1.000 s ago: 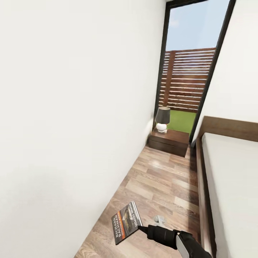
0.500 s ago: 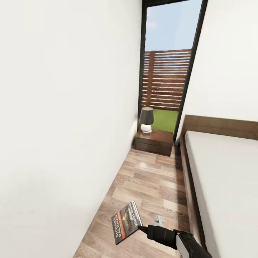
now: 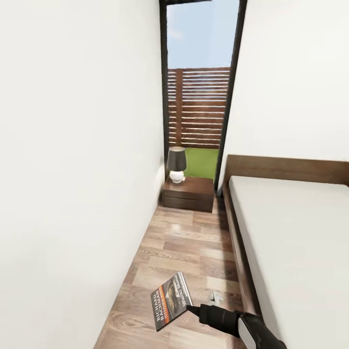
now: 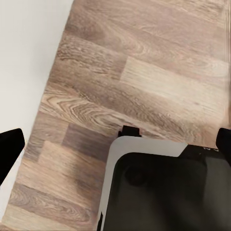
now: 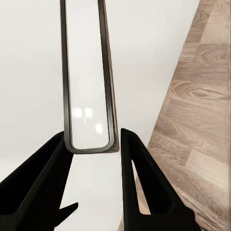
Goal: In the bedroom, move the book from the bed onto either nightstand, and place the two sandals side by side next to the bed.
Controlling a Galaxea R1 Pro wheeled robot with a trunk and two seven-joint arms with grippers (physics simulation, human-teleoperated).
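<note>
At the lower centre of the head view, the right gripper (image 3: 193, 308) pinches the paperback book (image 3: 170, 300) by one corner, holding it above the wood-plank floor (image 3: 184, 242). The book looks thin, light and bendy; a spine grip seems steadier. The nightstand (image 3: 189, 193) stands mid-frame beside the bed (image 3: 291, 232). The left gripper's fingers are spread wide.

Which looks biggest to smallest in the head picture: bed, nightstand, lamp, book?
1. bed
2. nightstand and book: they look about alike, and the book is much nearer the camera, so unsure
3. lamp
</note>
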